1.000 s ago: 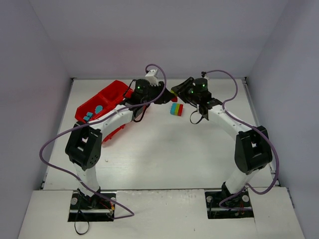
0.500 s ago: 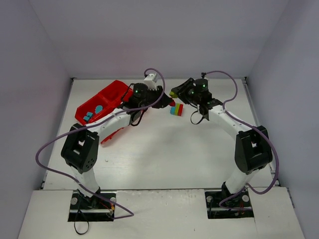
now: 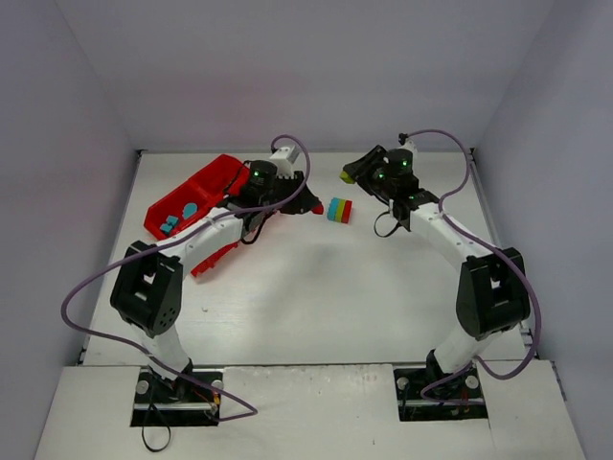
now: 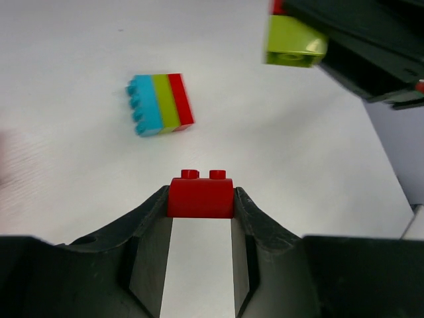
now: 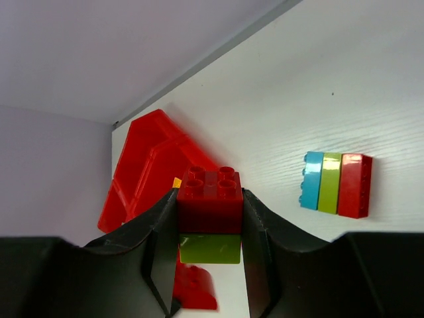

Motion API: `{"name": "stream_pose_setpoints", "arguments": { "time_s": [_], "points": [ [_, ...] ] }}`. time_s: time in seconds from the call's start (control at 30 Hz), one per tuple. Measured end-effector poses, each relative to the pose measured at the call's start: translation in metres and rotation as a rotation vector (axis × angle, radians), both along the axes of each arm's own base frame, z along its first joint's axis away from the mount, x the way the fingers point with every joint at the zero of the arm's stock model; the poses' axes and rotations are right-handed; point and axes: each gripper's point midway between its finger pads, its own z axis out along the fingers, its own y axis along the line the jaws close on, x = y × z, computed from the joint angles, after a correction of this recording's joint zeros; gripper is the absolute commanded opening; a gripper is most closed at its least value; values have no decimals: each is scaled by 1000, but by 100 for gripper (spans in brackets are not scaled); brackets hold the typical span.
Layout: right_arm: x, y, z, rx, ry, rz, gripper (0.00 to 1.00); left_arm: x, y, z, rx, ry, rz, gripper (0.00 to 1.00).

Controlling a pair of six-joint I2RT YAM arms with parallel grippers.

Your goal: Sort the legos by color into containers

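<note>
My left gripper (image 3: 312,207) is shut on a small red brick (image 4: 200,197), held above the table near a teal, lime and red stack (image 3: 339,210) that lies on its side (image 4: 161,104). My right gripper (image 3: 347,175) is shut on a red brick sitting on a lime brick (image 5: 209,212), held in the air behind that stack (image 5: 335,184). The right gripper's lime brick also shows in the left wrist view (image 4: 295,41). The red divided tray (image 3: 215,177) stands at the far left with teal bricks (image 3: 178,217) in one compartment.
The tray (image 5: 142,165) is tilted, with its near end by the left arm's link. A yellow brick (image 5: 177,182) shows in it. White walls close off the table at the back and both sides.
The two grippers were together behind the stack and have pulled apart. The right one moved right with the red-and-lime pair. The left one moved down-left with the red brick.
</note>
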Motion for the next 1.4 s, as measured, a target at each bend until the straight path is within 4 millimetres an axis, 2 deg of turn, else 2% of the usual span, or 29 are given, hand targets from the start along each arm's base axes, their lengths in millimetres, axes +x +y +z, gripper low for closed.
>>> {"name": "stream_pose_setpoints", "arguments": {
  "time_s": [0.1, 0.23, 0.4, 0.57, 0.67, 0.87, 1.0, 1.07, 1.13, 1.17, 1.27, 1.4],
  "points": [
    [-1, -10, 8, -64, -44, 14, 0, 17, 32, -2, 45, 8, 75, 5],
    [-5, -20, 17, -154, -101, 43, 0, 55, 97, 3, 95, -4, 246, 5],
    [-14, -23, 18, -263, -150, 123, 0, 88, 174, 11, 177, -15, 442, 5],
    [-30, -21, 7, -337, -163, 218, 0, 123, 217, 31, 225, -74, 558, 5],
    [-40, -22, 5, -367, -172, 254, 0, 139, 234, 27, 251, -78, 602, 5],
    [-53, -24, 13, -417, -209, 293, 0, 168, 262, -17, 329, -12, 651, 7],
    [-56, -24, 16, -444, -231, 323, 0, 176, 272, -49, 374, 50, 655, 21],
    [-58, -23, 15, -461, -239, 343, 1, 178, 275, -58, 390, 69, 654, 32],
    [-60, -22, 13, -477, -246, 370, 3, 179, 276, -61, 401, 77, 651, 45],
    [-61, -21, 12, -484, -247, 383, 5, 178, 276, -62, 405, 80, 648, 48],
    [-65, -17, 10, -503, -262, 434, 11, 177, 276, -60, 407, 83, 644, 55],
    [-70, -11, 9, -516, -290, 503, 12, 169, 270, -57, 398, 103, 610, 60]
  ]
}}
